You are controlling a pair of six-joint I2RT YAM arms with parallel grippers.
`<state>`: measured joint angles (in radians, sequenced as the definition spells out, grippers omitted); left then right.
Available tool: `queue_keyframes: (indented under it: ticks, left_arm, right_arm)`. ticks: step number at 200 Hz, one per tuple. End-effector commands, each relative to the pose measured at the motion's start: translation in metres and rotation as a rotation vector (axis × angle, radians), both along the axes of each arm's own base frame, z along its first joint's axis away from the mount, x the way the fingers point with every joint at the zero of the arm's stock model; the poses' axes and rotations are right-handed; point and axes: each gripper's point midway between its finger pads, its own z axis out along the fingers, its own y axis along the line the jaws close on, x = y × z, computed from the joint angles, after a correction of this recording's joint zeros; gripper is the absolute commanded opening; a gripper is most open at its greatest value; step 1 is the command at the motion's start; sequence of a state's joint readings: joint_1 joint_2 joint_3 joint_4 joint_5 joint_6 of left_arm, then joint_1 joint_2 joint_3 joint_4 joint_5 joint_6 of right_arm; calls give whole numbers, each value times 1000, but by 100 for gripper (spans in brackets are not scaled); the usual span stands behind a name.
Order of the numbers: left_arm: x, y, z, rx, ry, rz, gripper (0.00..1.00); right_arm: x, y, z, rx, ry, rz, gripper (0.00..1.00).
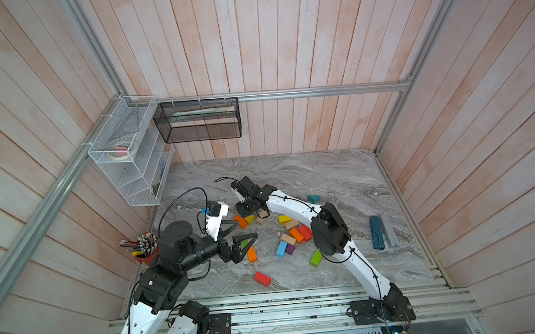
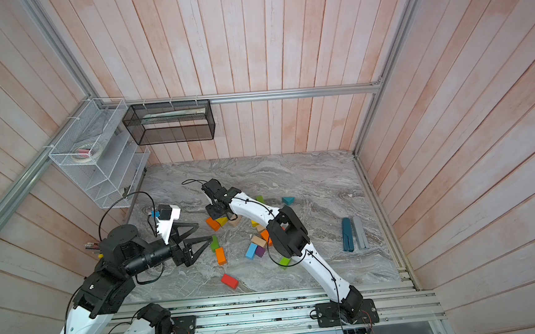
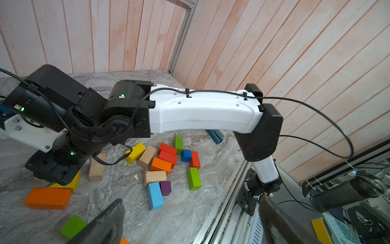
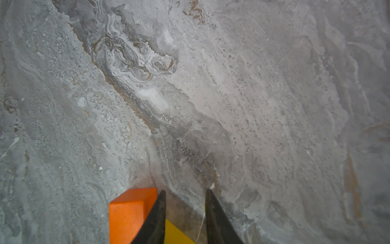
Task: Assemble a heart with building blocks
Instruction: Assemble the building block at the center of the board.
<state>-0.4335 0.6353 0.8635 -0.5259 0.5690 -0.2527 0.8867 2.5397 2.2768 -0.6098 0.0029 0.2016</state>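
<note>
The worktop [image 1: 325,176] is grey marble with white swirls and rusty veins. The building blocks [image 1: 296,235] on it are orange, red, yellow, plain tan, green, light blue and purple, and there is a teal wedge [image 1: 314,198]. A red brick [image 1: 262,278] lies by the front edge. Near the right edge a teal bar [image 1: 376,232] lies beside a grey bar [image 1: 389,230]. The right claw [image 4: 184,191] is black.

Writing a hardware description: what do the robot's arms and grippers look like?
The left arm and right arm are white shells between black joints. A thin black cable is clipped along the right arm, and small green lights glow on its joints. The left gripper has black open-frame triangular fingers; the right gripper has dark tapered ones.
</note>
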Motion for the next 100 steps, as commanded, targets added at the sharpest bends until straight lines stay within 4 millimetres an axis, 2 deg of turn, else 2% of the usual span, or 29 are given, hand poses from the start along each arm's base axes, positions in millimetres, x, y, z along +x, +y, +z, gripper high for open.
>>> queue_keyframes:
  ticks: [1, 100]
  left_arm:
    - [-2, -2, 0, -10, -10, -11, 100]
    - [-2, -2, 0, -12, -11, -12, 100]
  right_arm:
    - [-9, -6, -12, -61, 9, 22, 32]
    - [-17, -14, -20, -106, 14, 61, 31]
